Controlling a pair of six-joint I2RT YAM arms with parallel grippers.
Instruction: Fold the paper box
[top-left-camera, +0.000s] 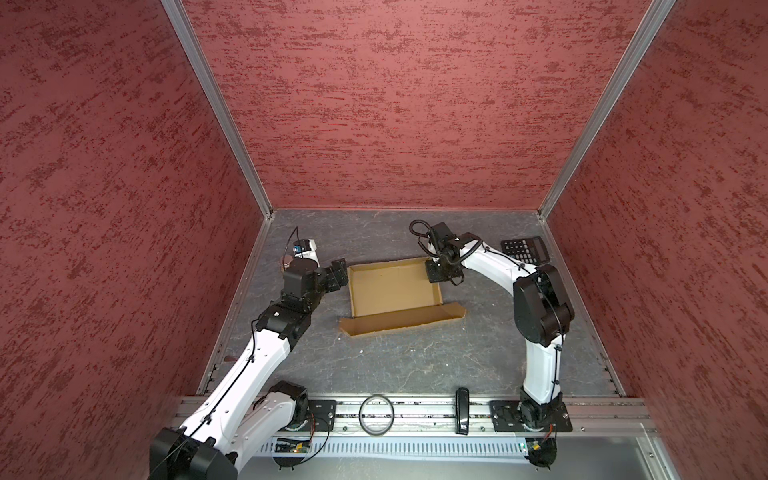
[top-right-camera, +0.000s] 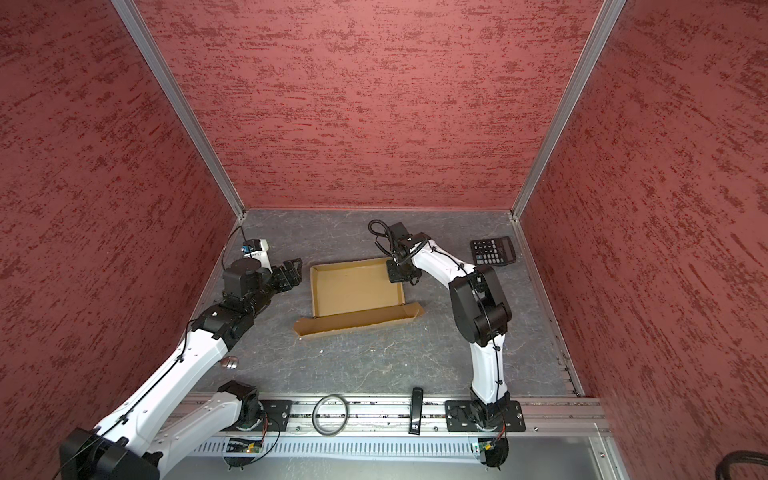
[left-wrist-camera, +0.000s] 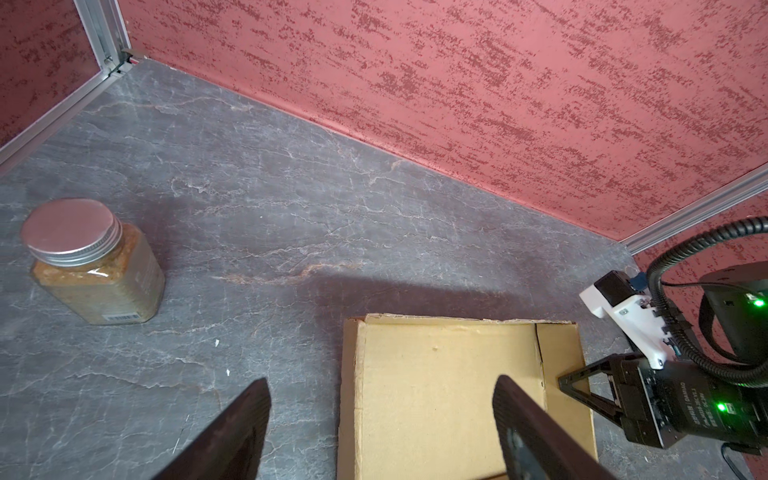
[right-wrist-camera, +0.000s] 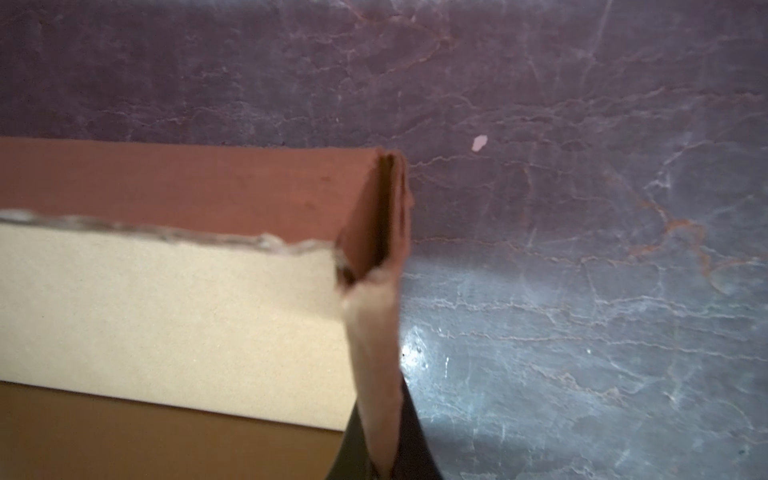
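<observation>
The paper box (top-left-camera: 392, 291) (top-right-camera: 355, 291) is brown cardboard lying in the middle of the table. Its left, far and right walls stand up, and its near flap (top-left-camera: 401, 320) lies flat towards the front. My right gripper (top-left-camera: 440, 272) (top-right-camera: 399, 272) points down at the far right corner. In the right wrist view it (right-wrist-camera: 380, 449) is shut on the upright right wall (right-wrist-camera: 374, 332). My left gripper (top-left-camera: 338, 272) (top-right-camera: 293, 272) hovers just outside the left wall, open. In the left wrist view its fingers (left-wrist-camera: 245, 415) straddle that wall (left-wrist-camera: 353, 395) without touching it.
A black calculator (top-left-camera: 524, 250) (top-right-camera: 493, 251) lies at the far right. A lidded jar (left-wrist-camera: 93, 274) stands behind the left arm at the far left. On the front rail are a ring (top-left-camera: 377, 415) and a black bar (top-left-camera: 462, 410). Red walls close three sides.
</observation>
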